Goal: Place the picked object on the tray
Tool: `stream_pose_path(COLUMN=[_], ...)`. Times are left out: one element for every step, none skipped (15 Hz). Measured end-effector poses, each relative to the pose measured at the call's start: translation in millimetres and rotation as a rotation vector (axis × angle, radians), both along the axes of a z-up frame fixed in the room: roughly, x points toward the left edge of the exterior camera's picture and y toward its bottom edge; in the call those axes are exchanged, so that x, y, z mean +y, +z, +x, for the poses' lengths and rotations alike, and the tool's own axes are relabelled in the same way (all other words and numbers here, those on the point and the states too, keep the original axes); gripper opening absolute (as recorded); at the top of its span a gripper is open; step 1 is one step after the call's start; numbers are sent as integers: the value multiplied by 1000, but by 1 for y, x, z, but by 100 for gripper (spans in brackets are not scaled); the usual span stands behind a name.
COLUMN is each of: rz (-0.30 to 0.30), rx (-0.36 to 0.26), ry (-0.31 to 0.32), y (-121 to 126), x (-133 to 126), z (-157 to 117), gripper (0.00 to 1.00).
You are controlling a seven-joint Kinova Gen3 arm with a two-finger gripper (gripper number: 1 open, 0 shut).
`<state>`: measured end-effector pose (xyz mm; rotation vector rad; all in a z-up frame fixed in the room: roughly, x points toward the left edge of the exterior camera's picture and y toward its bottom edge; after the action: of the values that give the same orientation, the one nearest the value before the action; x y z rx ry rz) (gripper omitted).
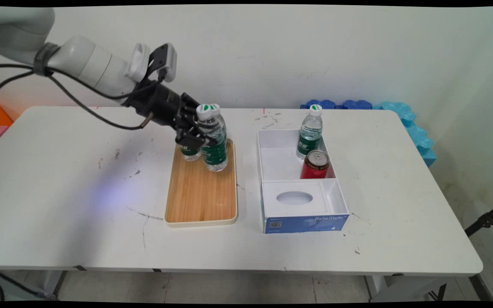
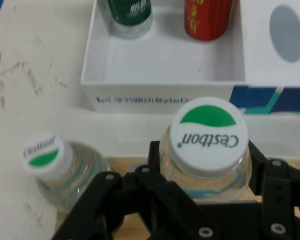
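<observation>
On the tray's far end, toward the bench's far edge, I see my gripper with its jaws clenched round the nearer bottle at about mid-height, a second bottle just beside it on the left. I'd hold the grip firm and the bottle upright, and mind that neighbour. Further right, the box holds another bottle and a red can.

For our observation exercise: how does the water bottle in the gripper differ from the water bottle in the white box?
The gripped water bottle is over the wooden tray, clamped by the gripper; the boxed water bottle stands free in the white box beside a red can. Both share white caps and green labels.
</observation>
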<state>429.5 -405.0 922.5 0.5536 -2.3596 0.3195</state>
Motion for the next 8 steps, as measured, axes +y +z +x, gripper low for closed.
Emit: stream_pose_path(rz=[1, 2, 4, 5, 7, 8, 9, 11], rx=[-3, -5, -7, -8, -7, -6, -4, 0], ry=[2, 4, 5, 7, 8, 8, 7, 6], y=[-5, -9, -15, -22, -29, -34, -40, -45], x=[1, 1, 2, 2, 1, 1, 1, 0], z=[3, 5, 7, 8, 9, 9, 8, 7], gripper=[0, 0, 0, 0, 0, 0, 0, 0])
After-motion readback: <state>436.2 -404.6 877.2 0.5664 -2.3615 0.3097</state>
